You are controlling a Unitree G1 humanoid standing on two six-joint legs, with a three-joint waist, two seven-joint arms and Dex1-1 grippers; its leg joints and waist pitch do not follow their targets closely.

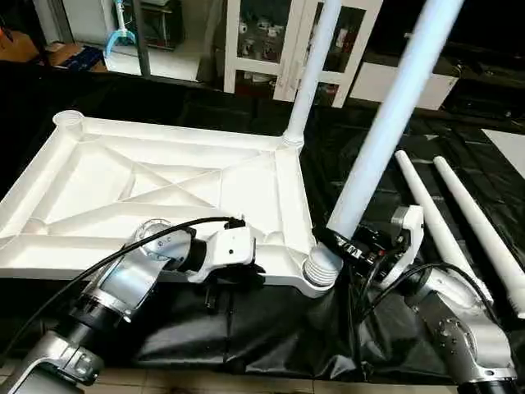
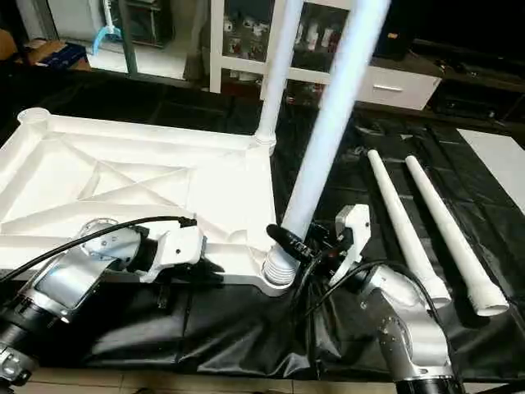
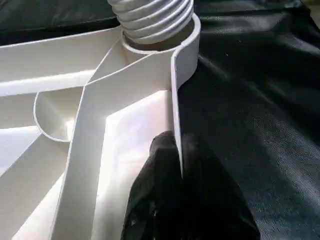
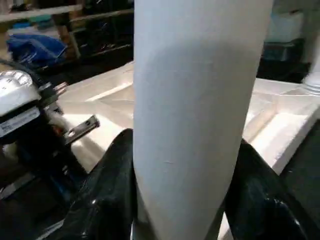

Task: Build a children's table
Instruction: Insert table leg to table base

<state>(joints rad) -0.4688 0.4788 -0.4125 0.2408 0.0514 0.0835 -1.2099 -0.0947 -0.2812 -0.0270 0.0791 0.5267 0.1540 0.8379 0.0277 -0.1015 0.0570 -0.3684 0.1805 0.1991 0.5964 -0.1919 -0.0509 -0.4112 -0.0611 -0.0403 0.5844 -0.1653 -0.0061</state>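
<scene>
Left fingers (image 3: 172,200) pinched shut on near rim of upside-down tabletop (image 1: 148,193) lying on black-covered surface (image 1: 246,328); right fingers (image 4: 110,200) clamp leg (image 1: 385,123) standing tilted in near corner socket (image 1: 321,271); another leg (image 1: 312,74) upright at far corner, two spare legs (image 1: 459,222) lying right
</scene>
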